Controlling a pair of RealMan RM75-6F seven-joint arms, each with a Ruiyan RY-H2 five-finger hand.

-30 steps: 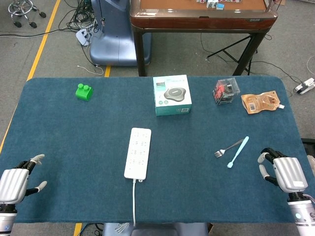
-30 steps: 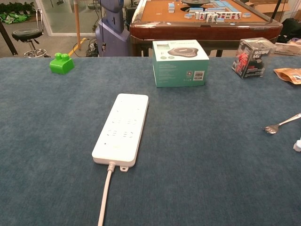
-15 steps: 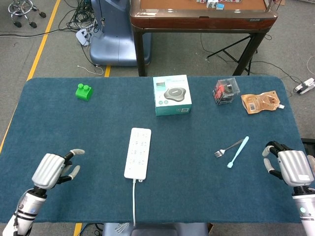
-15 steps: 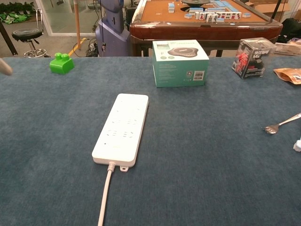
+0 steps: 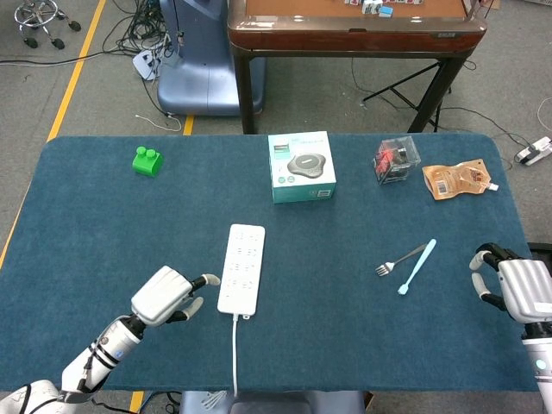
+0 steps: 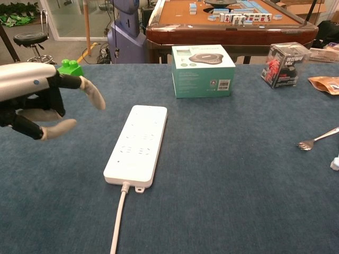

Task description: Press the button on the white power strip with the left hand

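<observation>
The white power strip (image 5: 241,266) (image 6: 138,143) lies lengthwise in the middle of the blue table, its cord running off the near edge. My left hand (image 5: 166,295) (image 6: 37,98) hovers just left of the strip's near end, fingers apart and holding nothing; one fingertip (image 5: 210,279) points at the strip without touching it. My right hand (image 5: 516,289) sits at the table's right edge, fingers loosely curled around nothing, and is outside the chest view. The strip's button is too small to make out.
A green block (image 5: 147,160) sits far left. A teal-and-white box (image 5: 301,166) stands behind the strip. A clear box of red items (image 5: 396,159) and an orange pouch (image 5: 458,179) lie far right. A fork (image 5: 398,259) and a light blue utensil (image 5: 417,266) lie right of centre.
My left hand has swung in from the table's left edge toward the power strip's near end and now shows in the chest view. The right hand drifted slightly right.
</observation>
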